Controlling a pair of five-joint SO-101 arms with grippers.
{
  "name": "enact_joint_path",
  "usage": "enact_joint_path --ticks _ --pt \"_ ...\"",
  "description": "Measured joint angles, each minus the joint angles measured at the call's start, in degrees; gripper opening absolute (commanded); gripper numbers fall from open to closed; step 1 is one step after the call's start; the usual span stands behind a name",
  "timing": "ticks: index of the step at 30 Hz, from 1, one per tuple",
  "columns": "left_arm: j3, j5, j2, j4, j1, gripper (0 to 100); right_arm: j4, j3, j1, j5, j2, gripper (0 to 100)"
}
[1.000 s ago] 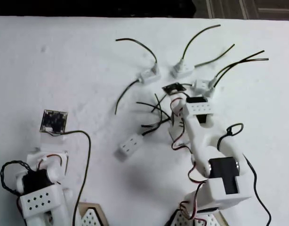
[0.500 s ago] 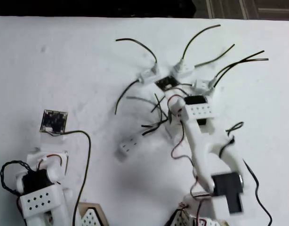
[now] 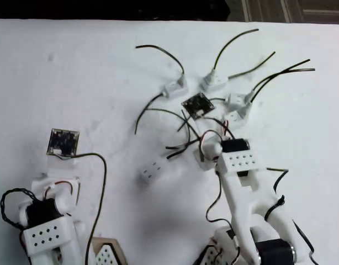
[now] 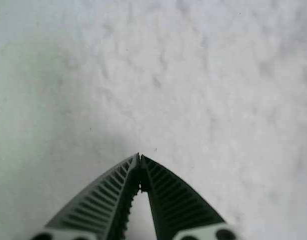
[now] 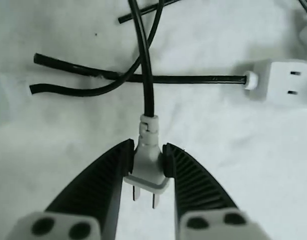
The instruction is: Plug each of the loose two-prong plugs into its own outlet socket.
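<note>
Pinching a white plug (image 5: 146,167) by its flat sides, the right gripper (image 5: 147,149) has it clamped between two black ribbed fingers (image 5: 101,185). The plug's two metal prongs (image 5: 154,199) stick out bare on the wrist side. A black cord (image 5: 146,75) leaves the plug's ribbed collar and runs away over the white table (image 3: 75,72), crossing other cords. Near the plug but apart from it lies a white socket (image 5: 286,82) with two narrow slots in its face and its own cord running straight off it; the picture's edge cuts off its far end. From above, the right arm (image 3: 241,165) stands just on the near side of a tangle of black cords (image 3: 180,124) and covers its own fingers and the plug. A white block (image 3: 153,170) with rows of holes lies beside the tangle. Three white pieces (image 3: 174,88), each with a cord, lie farther back; whether they are plugs or sockets is too small to tell. The left gripper (image 4: 139,162) is clenched on nothing, tips meeting above bare table, and the left arm (image 3: 48,221) is at the near left corner.
</note>
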Motion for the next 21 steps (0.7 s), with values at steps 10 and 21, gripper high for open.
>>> enact_joint_path --ticks 10,21 --pt "0.00 0.00 0.00 0.00 0.00 3 5.80 -3.78 -0.79 -5.45 5.89 14.8" --pt "0.00 0.00 0.00 0.00 0.00 3 11.34 -10.11 1.67 -5.63 6.95 14.9"
